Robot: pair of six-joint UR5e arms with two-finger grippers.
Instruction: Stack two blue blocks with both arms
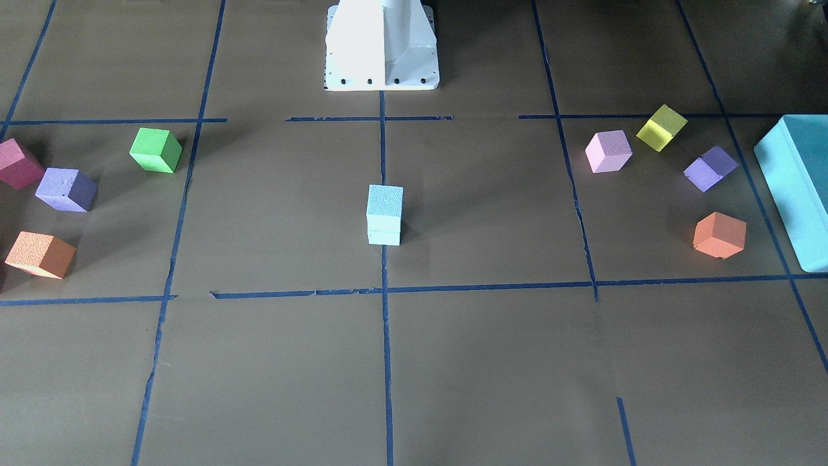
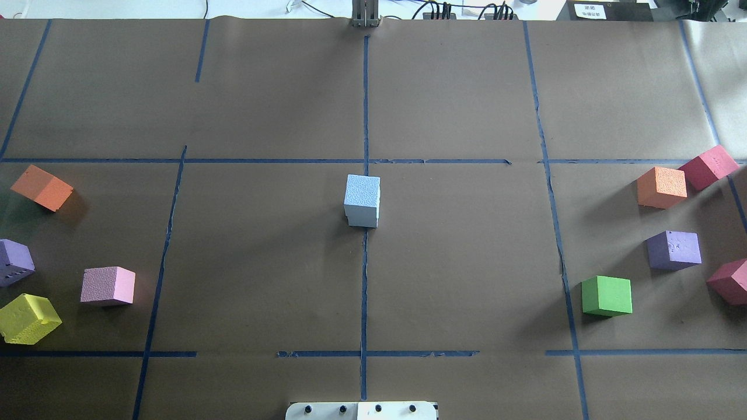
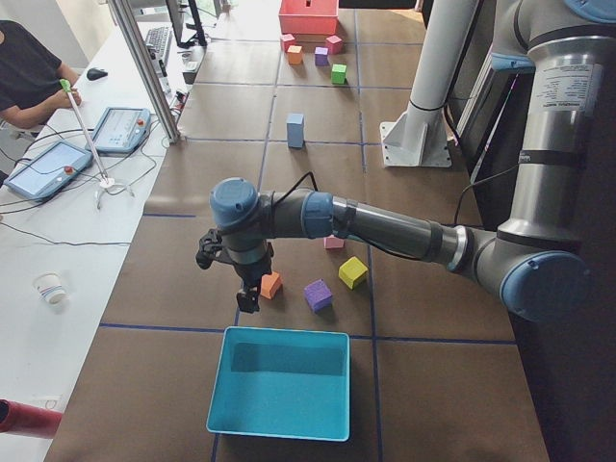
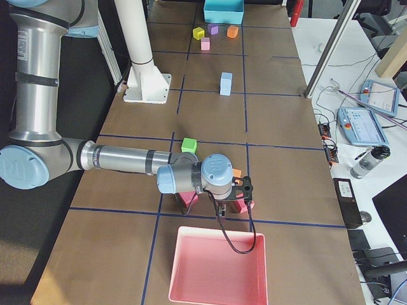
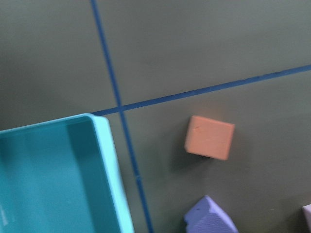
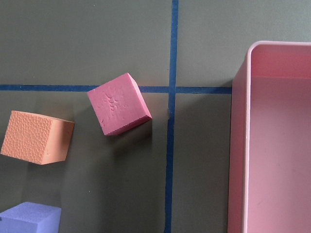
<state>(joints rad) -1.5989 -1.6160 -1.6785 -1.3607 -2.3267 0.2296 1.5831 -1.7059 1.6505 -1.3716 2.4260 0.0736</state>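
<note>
The two pale blue blocks stand stacked, one on the other, at the table's centre on the blue tape line (image 1: pixel 384 213) (image 2: pixel 362 201) (image 3: pixel 295 130) (image 4: pixel 226 83). Neither arm touches them. My left gripper (image 3: pixel 248 296) hangs over the table's left end, by the teal tray (image 3: pixel 279 333) and an orange cube (image 5: pixel 209 137). My right gripper (image 4: pixel 219 208) hangs over the right end, by the pink tray (image 4: pixel 216 232) and a pink-red cube (image 6: pixel 119 103). Both grippers show only in the side views, and both are open.
Coloured cubes lie at both table ends: orange (image 2: pixel 42 187), purple (image 2: pixel 14 262), pink (image 2: pixel 108 285) and yellow (image 2: pixel 28 318) on my left; green (image 2: pixel 607 296), purple (image 2: pixel 674 249), orange (image 2: pixel 661 186) and red (image 2: pixel 708 167) on my right. The white pedestal (image 1: pixel 381 45) stands behind the centre.
</note>
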